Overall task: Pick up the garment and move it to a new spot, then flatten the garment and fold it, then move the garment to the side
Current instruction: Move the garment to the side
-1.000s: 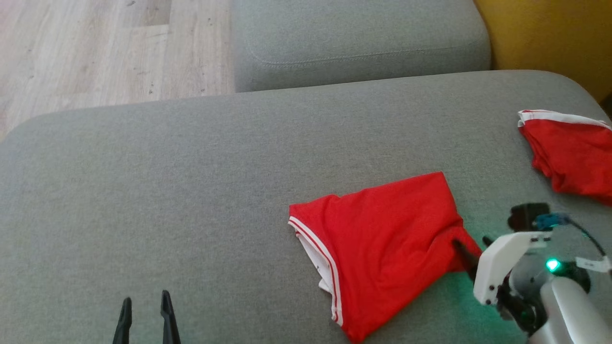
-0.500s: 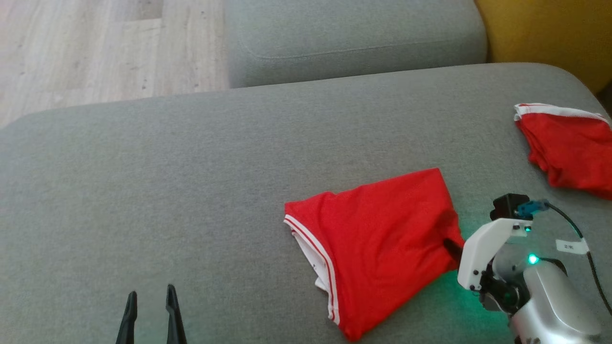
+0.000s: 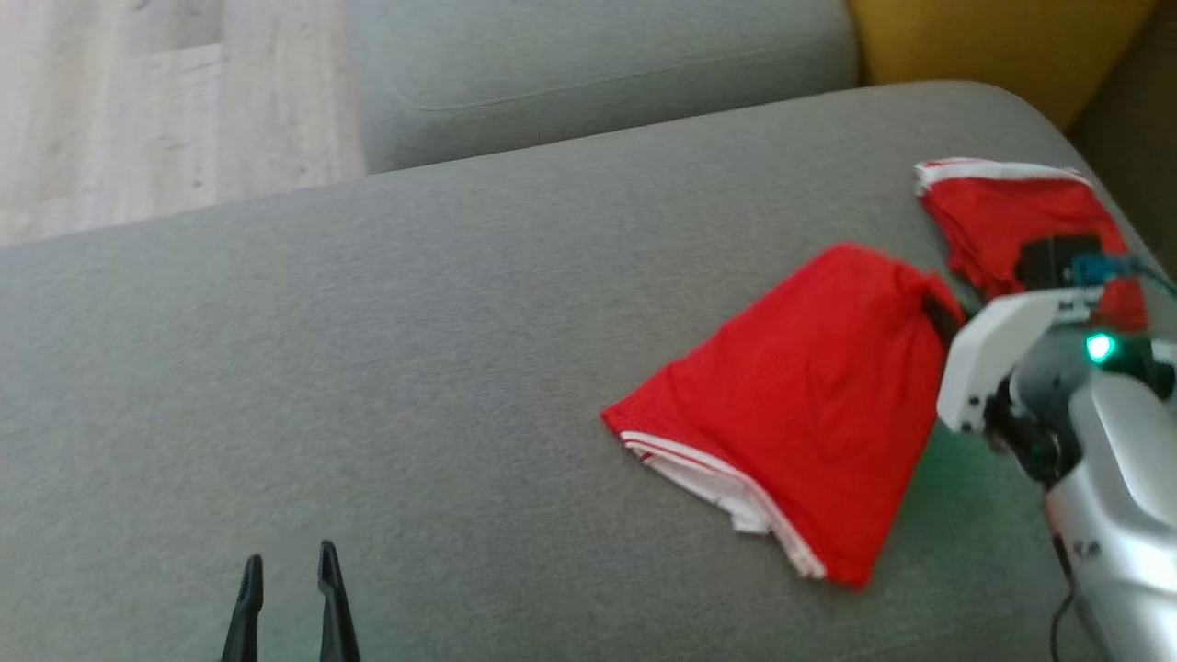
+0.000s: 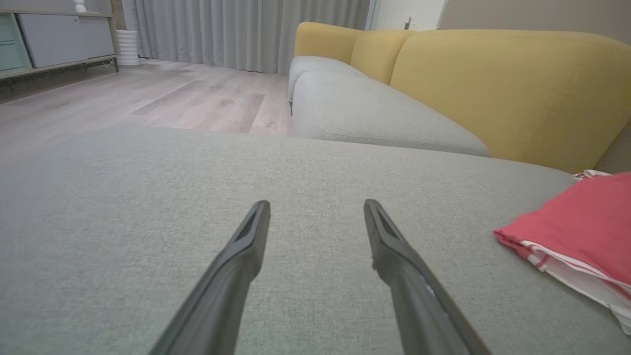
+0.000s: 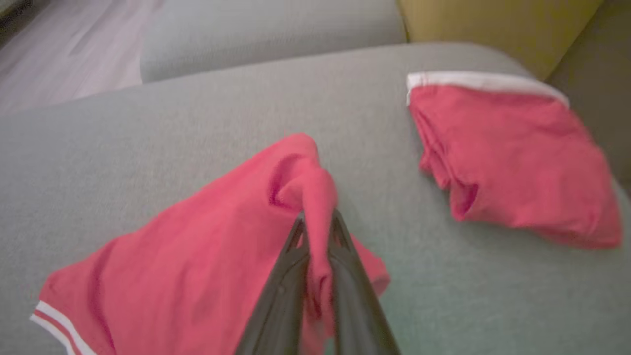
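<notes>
Garment [image 5: 197, 246] pinched in the right jaws — left jaws spread wide.

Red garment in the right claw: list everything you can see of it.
The garment is red, thin knit-looking fabric with white stripes along the hem and white lining showing there. Folded, it lies mostly flat on the grey sofa cushion. One corner is bunched and pinched in the shut right claw, raised a little. A second red garment lies apart, to its right.
</notes>
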Controlling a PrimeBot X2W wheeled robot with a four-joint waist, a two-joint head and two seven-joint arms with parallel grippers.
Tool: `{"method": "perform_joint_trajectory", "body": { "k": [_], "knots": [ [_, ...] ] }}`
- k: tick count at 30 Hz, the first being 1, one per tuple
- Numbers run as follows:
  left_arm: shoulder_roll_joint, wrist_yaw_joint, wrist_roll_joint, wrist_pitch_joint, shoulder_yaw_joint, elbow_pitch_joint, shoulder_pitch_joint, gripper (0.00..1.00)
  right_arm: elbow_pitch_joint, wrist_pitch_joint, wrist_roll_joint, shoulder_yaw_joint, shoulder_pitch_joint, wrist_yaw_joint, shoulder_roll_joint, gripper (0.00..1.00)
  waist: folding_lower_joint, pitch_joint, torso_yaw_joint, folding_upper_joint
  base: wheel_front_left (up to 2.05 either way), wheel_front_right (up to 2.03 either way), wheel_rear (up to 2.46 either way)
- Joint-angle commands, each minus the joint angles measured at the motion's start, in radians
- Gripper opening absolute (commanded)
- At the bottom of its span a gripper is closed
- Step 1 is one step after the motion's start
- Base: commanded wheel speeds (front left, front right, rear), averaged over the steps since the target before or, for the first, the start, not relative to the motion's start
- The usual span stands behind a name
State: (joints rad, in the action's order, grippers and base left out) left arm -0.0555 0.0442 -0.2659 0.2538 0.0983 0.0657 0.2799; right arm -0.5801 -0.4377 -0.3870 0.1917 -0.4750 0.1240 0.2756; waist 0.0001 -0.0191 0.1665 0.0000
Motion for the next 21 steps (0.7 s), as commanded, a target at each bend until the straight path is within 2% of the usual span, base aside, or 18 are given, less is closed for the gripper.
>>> {"method": "perform_joint_trajectory", "body": {
  "k": [1,6,12,15,21],
  "knots": [
    [0.005,0.005,-0.004,0.008,-0.024,-0.03,-0.056,1.0,0.041,0.019,0.007,0.03,-0.052,0.007,0.009,0.0,-0.0001,-0.011,0.021,0.0,0.0,0.0,0.0],
    [0.005,0.003,-0.005,0.008,-0.001,-0.023,-0.095,1.0,0.019,0.04,0.037,0.096,-0.123,0.007,0.033,0.0,-0.0001,-0.037,0.026,0.0,0.0,0.0,0.0],
    [0.005,0.0,-0.002,0.008,0.017,-0.019,-0.132,1.0,-0.032,0.052,0.048,0.115,-0.214,0.007,0.062,0.0,-0.0001,-0.074,-0.006,0.0,0.0,0.0,0.0],
    [0.005,-0.001,0.0,0.008,0.019,-0.016,-0.144,1.0,-0.071,0.079,0.056,0.097,-0.269,0.007,0.088,0.0,-0.0001,-0.101,-0.026,0.0,0.0,0.0,0.0],
    [0.005,-0.005,0.01,0.008,0.015,-0.014,-0.16,1.0,-0.178,0.139,0.096,-0.007,-0.354,0.007,0.126,0.0,-0.0001,-0.144,-0.039,0.0,0.0,0.0,0.0]
  ]
}}
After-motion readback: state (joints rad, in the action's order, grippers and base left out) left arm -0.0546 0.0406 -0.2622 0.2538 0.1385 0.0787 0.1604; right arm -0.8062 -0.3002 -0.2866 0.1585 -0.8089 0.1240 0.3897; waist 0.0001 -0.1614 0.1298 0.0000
